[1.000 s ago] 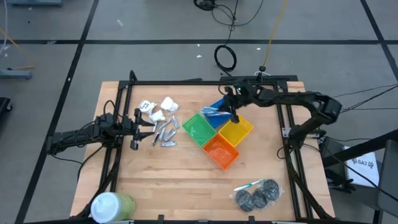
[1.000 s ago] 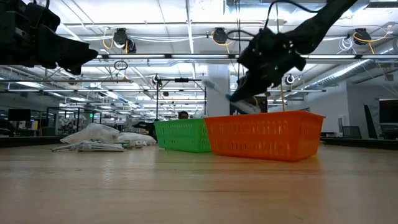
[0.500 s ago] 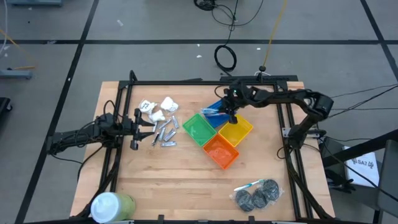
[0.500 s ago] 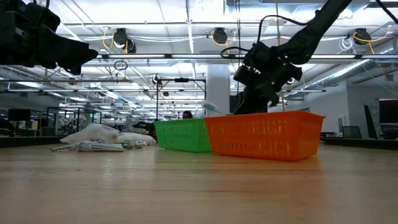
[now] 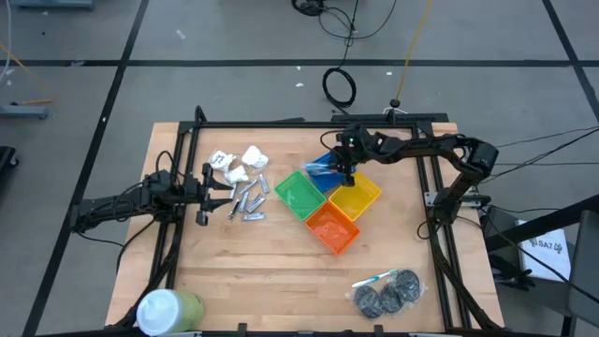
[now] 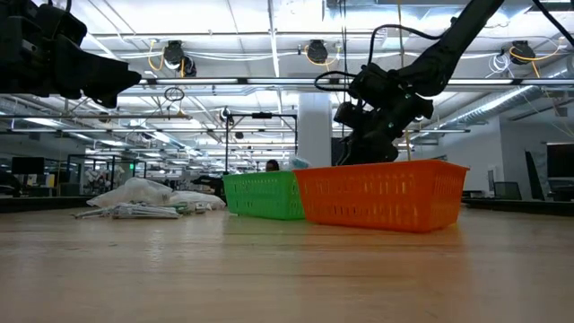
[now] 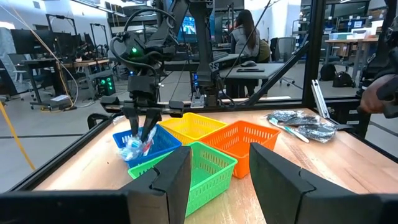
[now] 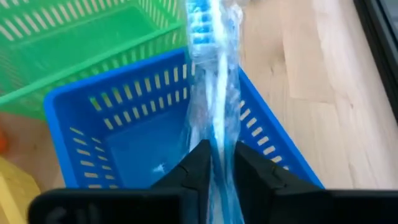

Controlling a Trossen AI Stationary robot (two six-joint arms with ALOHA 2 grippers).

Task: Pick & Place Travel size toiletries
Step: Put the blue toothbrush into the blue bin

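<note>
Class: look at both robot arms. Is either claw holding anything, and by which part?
The right claw grips a wrapped blue-and-white stick by one end, over the blue bin. The left claw holds nothing.

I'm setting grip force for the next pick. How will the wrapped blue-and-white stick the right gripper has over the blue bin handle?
The wrapped stick probably stays stiff: it runs straight out from the right gripper. Its clear glossy wrapper looks slippery, so it may slide. It seems light, being thin, and should drop into the blue bin easily.
</note>
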